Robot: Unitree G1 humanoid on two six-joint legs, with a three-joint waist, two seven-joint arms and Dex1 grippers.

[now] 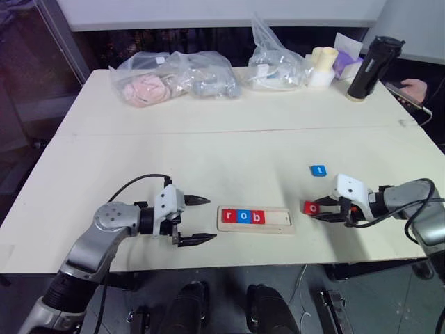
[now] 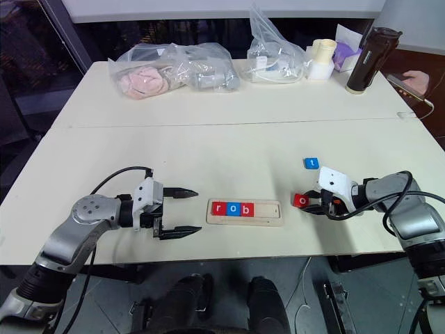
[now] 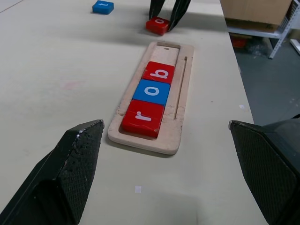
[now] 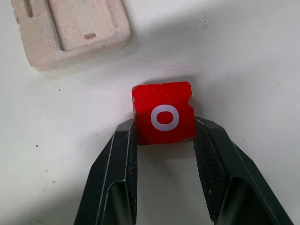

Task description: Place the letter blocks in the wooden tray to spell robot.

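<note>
The wooden tray (image 1: 279, 221) lies near the table's front edge with a red r (image 1: 229, 216), a blue o (image 1: 243, 216) and a red b (image 1: 258, 217) filling its left part. To the tray's right, my right gripper (image 4: 164, 128) is shut on a red o block (image 4: 163, 112), low at the tabletop. A blue t block (image 1: 318, 170) lies on the table farther back. Left of the tray, my left gripper (image 1: 211, 218) stands open and holds nothing, pointing toward the tray (image 3: 180, 96).
Clear plastic bags (image 1: 174, 76) with toys, a white cup (image 1: 322, 66) and a black bottle (image 1: 366, 68) stand along the table's far side. A person's hand (image 1: 416, 88) rests at the far right. The table's front edge (image 1: 208, 268) runs just before the tray.
</note>
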